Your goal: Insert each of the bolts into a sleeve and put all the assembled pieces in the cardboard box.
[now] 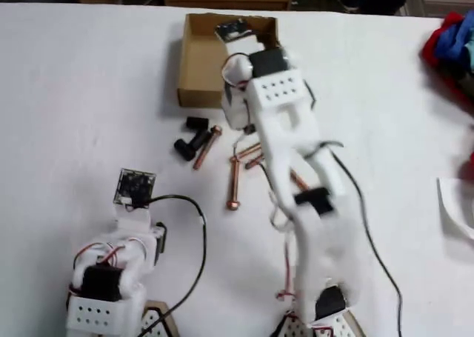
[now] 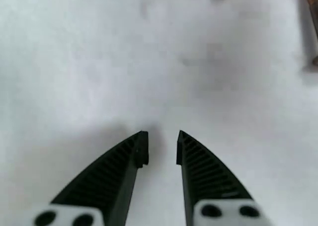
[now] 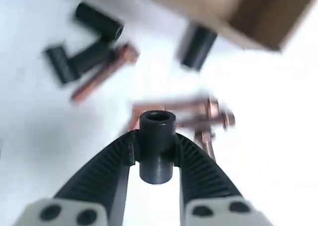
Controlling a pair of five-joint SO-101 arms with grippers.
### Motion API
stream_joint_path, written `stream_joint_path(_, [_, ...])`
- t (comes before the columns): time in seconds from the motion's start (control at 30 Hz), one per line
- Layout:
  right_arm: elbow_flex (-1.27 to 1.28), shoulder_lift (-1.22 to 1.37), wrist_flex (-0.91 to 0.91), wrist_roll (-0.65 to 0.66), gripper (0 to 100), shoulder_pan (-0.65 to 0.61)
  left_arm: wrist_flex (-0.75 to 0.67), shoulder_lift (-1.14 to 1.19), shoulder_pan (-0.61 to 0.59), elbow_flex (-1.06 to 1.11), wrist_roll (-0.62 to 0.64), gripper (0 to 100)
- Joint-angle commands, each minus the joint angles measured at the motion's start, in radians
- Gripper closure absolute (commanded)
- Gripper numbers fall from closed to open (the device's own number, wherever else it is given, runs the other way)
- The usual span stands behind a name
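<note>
White table [image 1: 89, 92] carries everything. The right gripper [image 3: 157, 145] is closed around a black sleeve [image 3: 157, 121], held across its barrel with the open bore facing the camera. The sleeve looks small, rigid and light, and probably smooth, so a grip at mid-barrel should stop it twisting. Just past it lie copper bolts [image 3: 184, 109]. They look thin, stiff and likely to roll, so they are best pinched on the shank near the head. Loose sleeves [image 3: 98, 20] lie farther off, three beside a bolt and one near the box [image 1: 200, 55]. The part of the box floor that shows is bare, and the arm hides the rest. The left gripper [image 2: 161, 149] hangs over bare table, slightly parted and empty.
</note>
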Motion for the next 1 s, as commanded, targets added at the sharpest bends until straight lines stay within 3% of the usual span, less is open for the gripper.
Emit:
stream_joint_path(0.0, [0.33, -0.492, -0.018, 0.058, 97.8, 0.039, 0.005, -0.023, 0.009, 0.019, -0.008, 88])
stream_joint_path(0.2, [0.924, -0.978, -0.219, 0.15, 97.8, 0.202, 0.005, -0.023, 0.009, 0.019, -0.008, 88])
stream_joint_path(0.43, [1.439, -1.31, -0.412, 0.29, 97.8, 0.438, 0.005, -0.023, 0.015, 0.019, -0.006, 88])
stream_joint_path(0.67, [1.656, -1.454, -0.487, 0.301, 97.8, 0.429, 0.002, -0.023, 0.031, 0.019, -0.014, 88])
stream_joint_path(0.77, [1.723, -1.454, -0.539, 0.298, 97.8, 0.404, -0.083, -0.023, 0.018, 0.019, -0.052, 88])
stream_joint_path(0.87, [1.792, -1.454, -0.598, 0.298, 97.8, 0.398, -0.227, -0.023, -0.107, 0.019, -0.19, 88])
stream_joint_path(0.97, [1.867, -1.454, -0.662, 0.302, 97.8, 0.401, -0.41, -0.023, -0.31, 0.019, -0.265, 88])
